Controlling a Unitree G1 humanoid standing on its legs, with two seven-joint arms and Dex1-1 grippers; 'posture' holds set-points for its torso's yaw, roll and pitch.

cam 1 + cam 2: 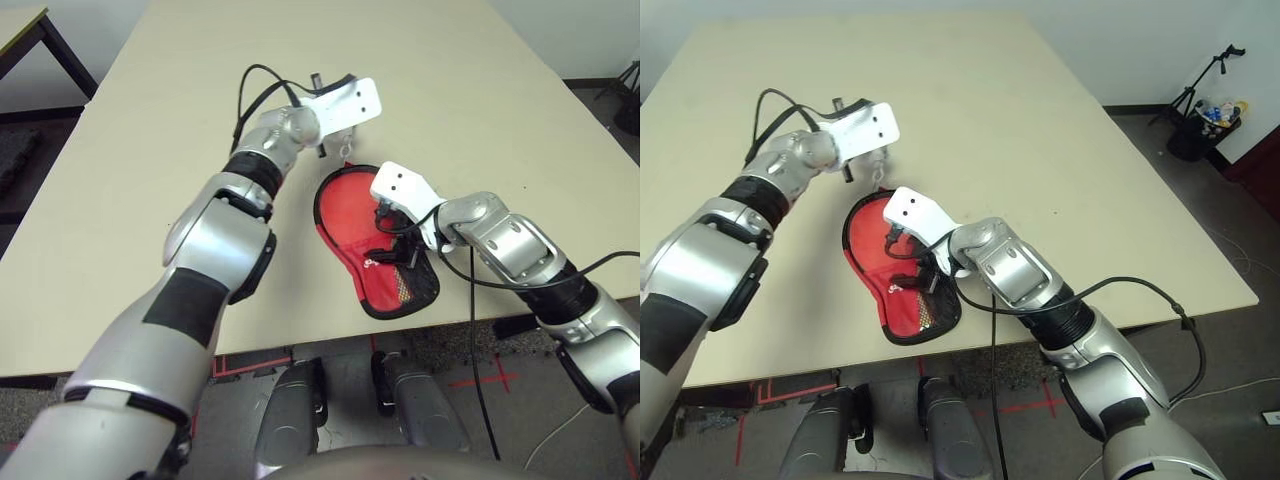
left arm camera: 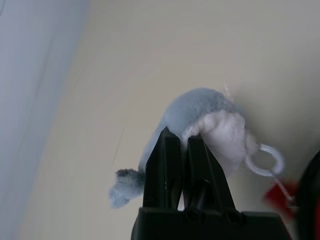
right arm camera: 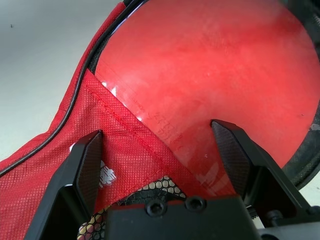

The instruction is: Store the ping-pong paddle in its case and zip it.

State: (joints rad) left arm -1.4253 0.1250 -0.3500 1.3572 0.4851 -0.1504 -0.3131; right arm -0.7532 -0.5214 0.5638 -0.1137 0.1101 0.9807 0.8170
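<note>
Red rubber paddle face (image 3: 210,75) — glossy, round, inside red fabric case (image 3: 55,150)

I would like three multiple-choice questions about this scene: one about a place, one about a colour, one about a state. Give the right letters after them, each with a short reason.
1. Where is the paddle?
A. wholly inside the case
B. in the left gripper
C. on the floor

2. What colour is the soft pouch held by the left gripper?
A. green
B. grey and white
C. black

3. How are the fingers of the right gripper?
A. shut on the paddle
B. shut on a cord
C. open

Answers:
1 A: the case's red flap covers the lower part of the paddle's face, while the rest shows through the clear window.
2 B: the left wrist view shows grey plush with a white part.
3 C: the two fingers stand wide apart above the case and paddle.
</note>
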